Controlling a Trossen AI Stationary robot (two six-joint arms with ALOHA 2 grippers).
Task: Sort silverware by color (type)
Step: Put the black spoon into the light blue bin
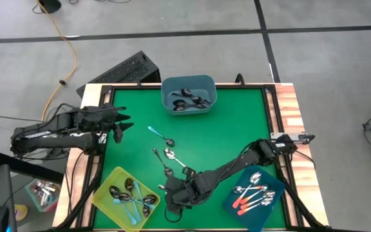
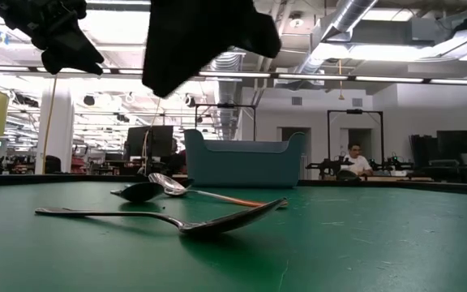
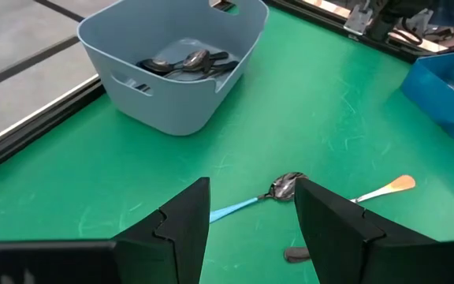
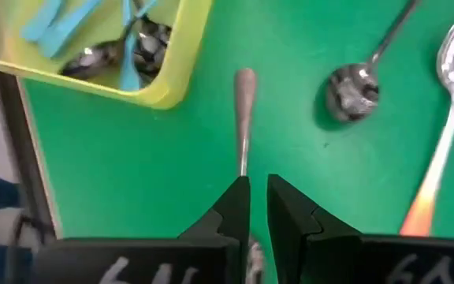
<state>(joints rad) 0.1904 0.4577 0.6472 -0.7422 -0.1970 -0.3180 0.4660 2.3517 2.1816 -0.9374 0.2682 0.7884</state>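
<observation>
The right tool (image 4: 257,207) is hovering over a dark plain-metal spoon (image 4: 244,118) at the surface's six o'clock, likely bound for the twelve-o'clock grey-blue bin (image 1: 189,95), while the left tool (image 3: 251,217) is waiting wide at nine o'clock.

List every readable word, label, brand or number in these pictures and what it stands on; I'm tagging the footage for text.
Right gripper: pale marks on its body at the edge of the right wrist view, cut off and blurred, not readable.
Yellow bin, dark blue bin, grey-blue bin: no lettering shows.
Spoons on the green mat: no markings can be made out.
Room behind in the low view: nothing legible.
So no text can be read.
</observation>
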